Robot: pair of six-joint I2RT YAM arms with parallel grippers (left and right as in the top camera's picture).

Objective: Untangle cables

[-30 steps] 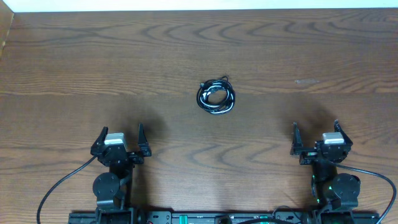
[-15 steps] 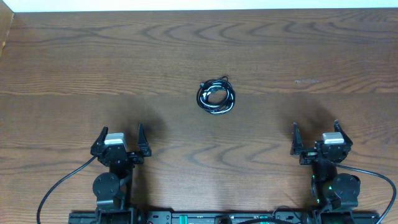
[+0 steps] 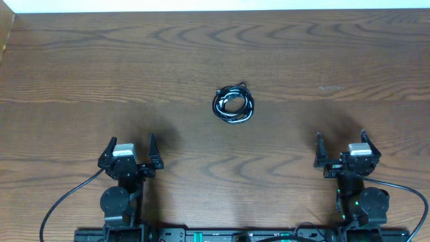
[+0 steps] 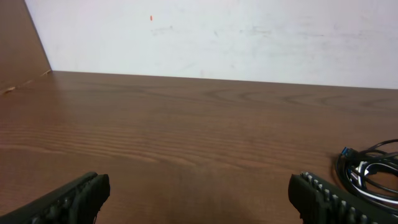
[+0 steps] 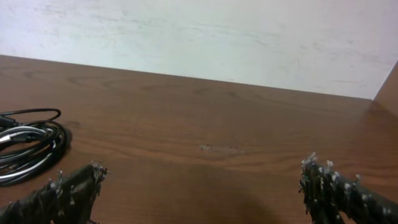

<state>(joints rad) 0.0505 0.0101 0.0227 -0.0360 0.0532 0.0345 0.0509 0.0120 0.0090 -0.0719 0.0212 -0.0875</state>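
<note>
Black and white cables (image 3: 234, 105) lie in one small tangled coil near the middle of the table (image 3: 87, 67), well apart from both arms. The left gripper (image 3: 131, 140) and the right gripper (image 3: 341, 136) stand wide open and hold nothing. I judge nothing is done yet: all the separating is left.

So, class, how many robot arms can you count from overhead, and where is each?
2. The left arm sits at the table's near edge on the left, the right arm on the right. Nothing in view could hide a third.
</note>
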